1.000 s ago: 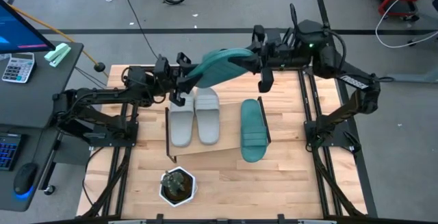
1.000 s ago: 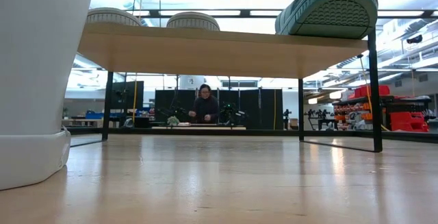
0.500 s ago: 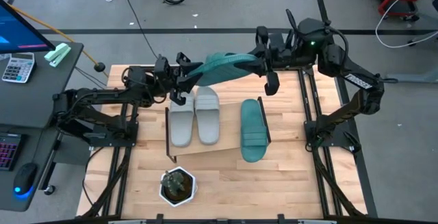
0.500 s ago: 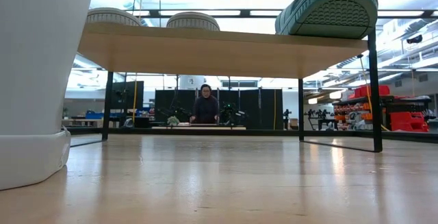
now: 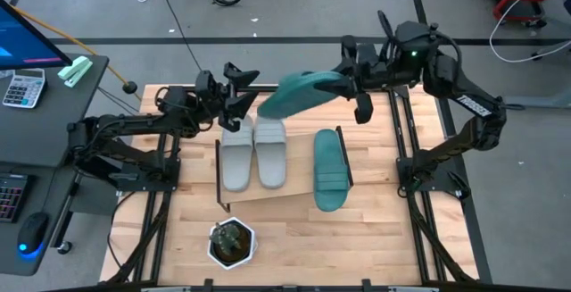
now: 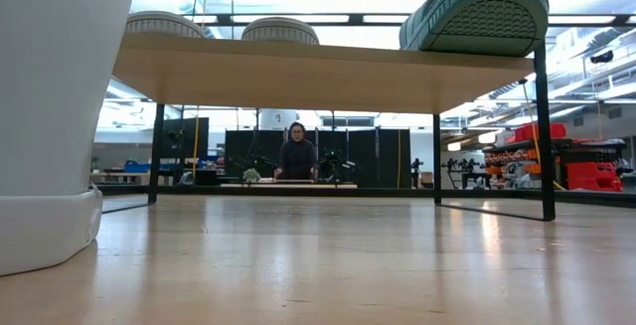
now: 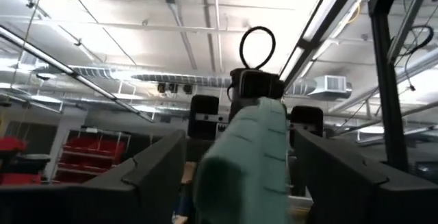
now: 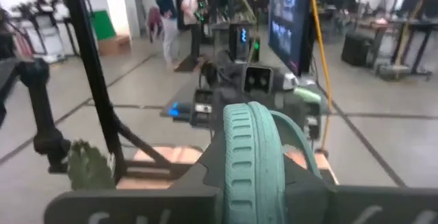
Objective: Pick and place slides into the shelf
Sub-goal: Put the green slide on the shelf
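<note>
Right gripper (image 5: 346, 81) was clamped on one end of a teal slide (image 5: 303, 93), holding it up in the air over the back edge of the table (image 5: 375, 229), just behind the shelf (image 5: 294, 194). The slide stuck out from the fingers toward the left arm, tilted, with its free end close to the left gripper (image 5: 239, 89). That one had its fingers spread wide and nothing in them, sitting right above the back ends of the grey slides. From the left wrist cam you could see the teal slide (image 7: 250, 155) hanging between its two dark fingers (image 7: 144, 176) without touching either. Right wrist cam showed the ribbed sole of the slide (image 8: 256, 148) squeezed in that gripper, pointing straight at the left arm.

On the shelf, two grey slides (image 5: 254, 154) lay side by side at the left end, touching or near enough. The other teal slide (image 5: 330, 169) lay at the right end, well apart from the grey pair, its toe poking past the front edge of the board. In the low view the shelf board (image 6: 318, 72) showed edge-on with the grey toes (image 6: 224, 27) and the teal sole (image 6: 482, 12) on top.

Plant in a white pot (image 5: 231, 242) sat on the table in front of the shelf, toward its left corner. A person (image 6: 297, 156) stood at a bench far off in the room behind.
</note>
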You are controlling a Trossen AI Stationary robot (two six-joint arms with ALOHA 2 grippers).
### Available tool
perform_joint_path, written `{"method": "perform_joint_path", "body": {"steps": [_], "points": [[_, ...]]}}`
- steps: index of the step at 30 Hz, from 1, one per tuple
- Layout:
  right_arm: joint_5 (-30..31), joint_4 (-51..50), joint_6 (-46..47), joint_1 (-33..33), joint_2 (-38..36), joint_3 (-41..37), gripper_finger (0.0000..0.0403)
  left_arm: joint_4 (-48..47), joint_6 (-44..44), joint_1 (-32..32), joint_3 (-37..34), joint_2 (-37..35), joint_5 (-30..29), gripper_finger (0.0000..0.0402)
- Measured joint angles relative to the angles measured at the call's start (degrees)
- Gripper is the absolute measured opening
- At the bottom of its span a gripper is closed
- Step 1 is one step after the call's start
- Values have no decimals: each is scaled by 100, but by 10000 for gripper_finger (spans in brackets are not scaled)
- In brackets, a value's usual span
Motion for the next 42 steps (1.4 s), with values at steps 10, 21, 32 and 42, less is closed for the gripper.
{"method": "perform_joint_path", "body": {"steps": [10, 21, 32, 42], "points": [[342, -1087, -428, -149, -215, -4, 35, -79, 88, 350, -2, -135, -121, 301], [1828, -1857, -1206, 802, 192, -6, 35, -989, -230, 942, -4, -473, -686, 293], [3463, -2073, -712, 1789, 670, -15, 35, -1974, -705, 1030, -3, -744, -1046, 293], [4643, -2067, -103, 2538, 1265, -15, 35, -2506, -801, 722, -2, -854, -632, 293]]}}
